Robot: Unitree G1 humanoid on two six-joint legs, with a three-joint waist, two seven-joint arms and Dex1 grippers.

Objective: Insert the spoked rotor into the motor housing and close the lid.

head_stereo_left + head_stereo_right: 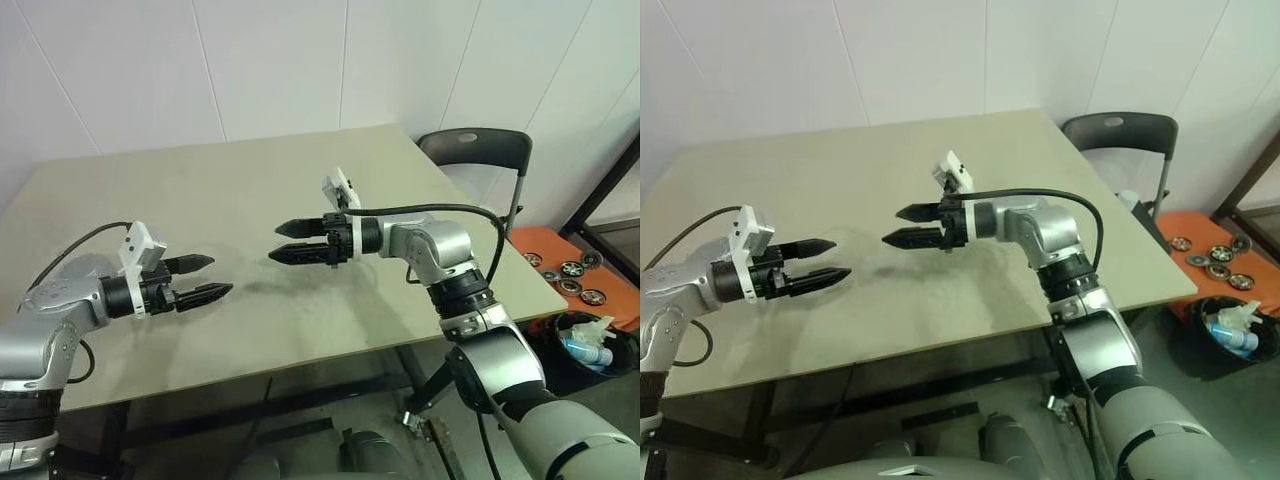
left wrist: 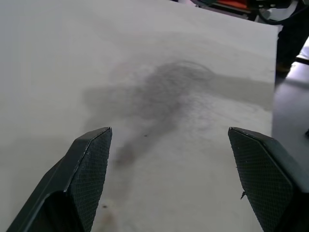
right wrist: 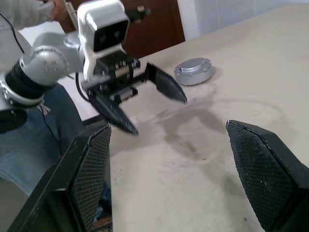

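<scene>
I see both pincers spread and empty: left gripper (image 1: 205, 278) near the table (image 1: 250, 190)'s near edge, right gripper (image 1: 288, 243) mid-table.

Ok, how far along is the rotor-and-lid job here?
Done: unclear. In the right wrist view a round grey metal piece lies on the table; whether it is the lidded housing I cannot tell. In hand: nothing; the left pincer and the right pincer hover open and empty. Left: nothing visible confirms the rotor inserted or the lid closed.
</scene>
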